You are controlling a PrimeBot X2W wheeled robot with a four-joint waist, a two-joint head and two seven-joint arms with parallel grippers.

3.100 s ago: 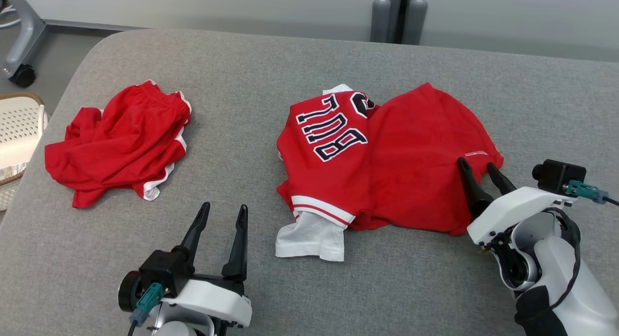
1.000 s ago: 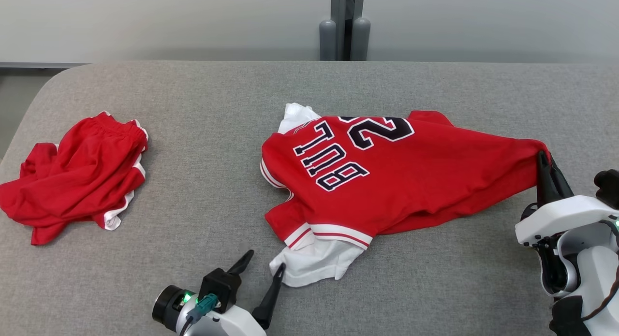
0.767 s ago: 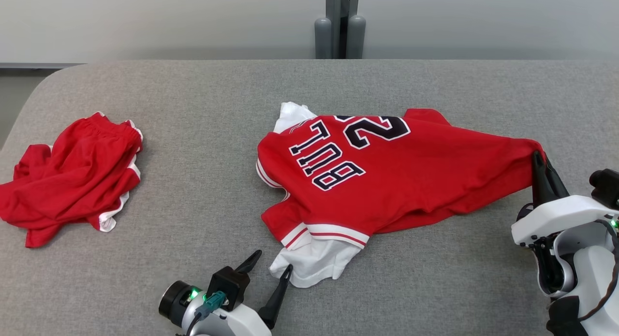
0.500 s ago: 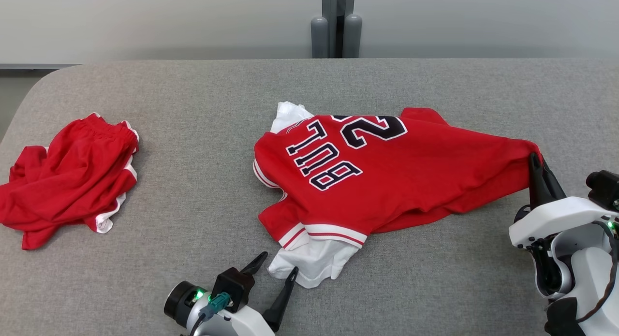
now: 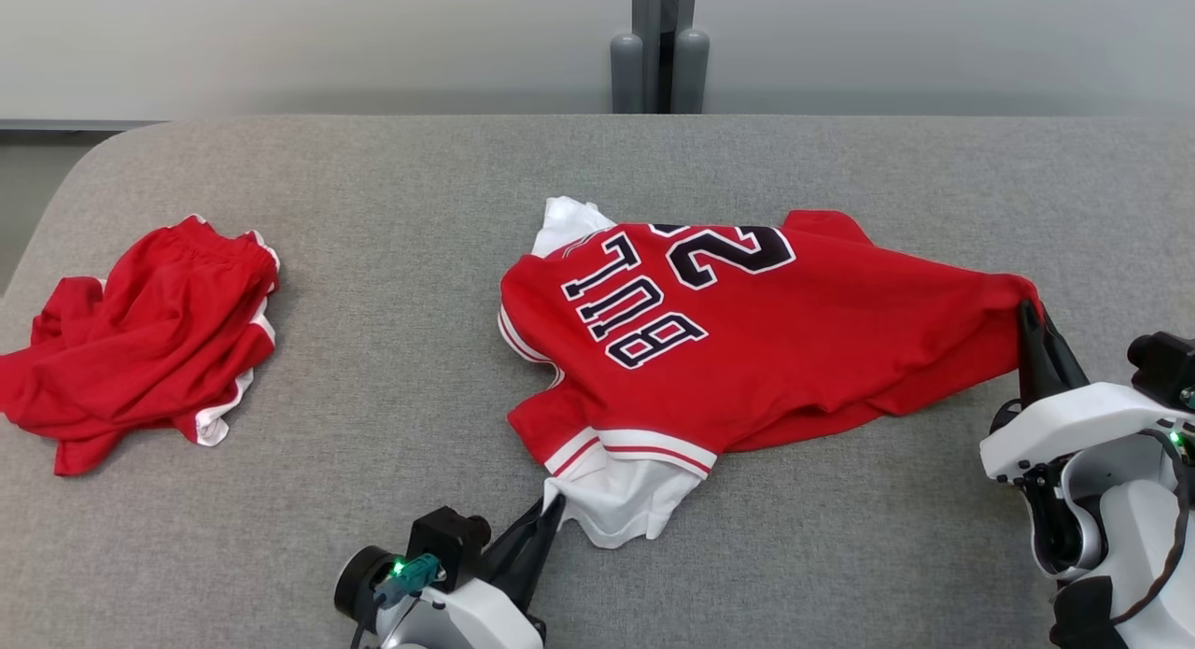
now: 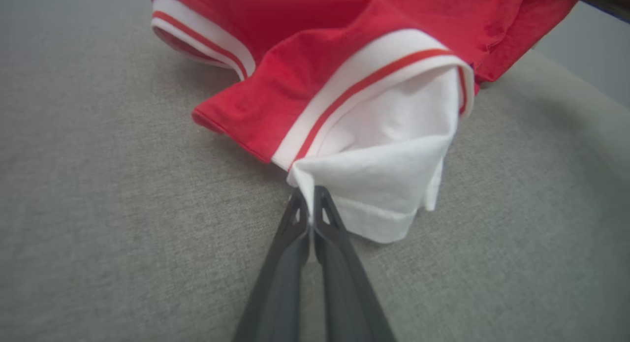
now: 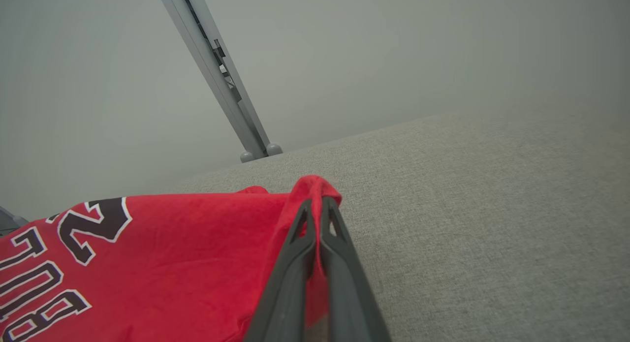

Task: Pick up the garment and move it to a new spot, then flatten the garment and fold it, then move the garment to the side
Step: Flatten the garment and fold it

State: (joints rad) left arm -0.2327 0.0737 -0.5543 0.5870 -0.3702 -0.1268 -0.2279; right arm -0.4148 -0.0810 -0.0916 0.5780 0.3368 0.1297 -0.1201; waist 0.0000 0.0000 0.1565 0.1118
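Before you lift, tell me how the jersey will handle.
Likely floppy: the jersey lies creased and will probably sag between the left tool and right tool. Probably light, being thin cloth. The white sleeve may slip from so small a pinch.

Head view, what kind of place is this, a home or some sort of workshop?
Likely a lab or test room rather than a home: a wide grey fabric-covered table stands before a bare pale wall with a metal post, and a red jersey and shorts are laid out for handling.
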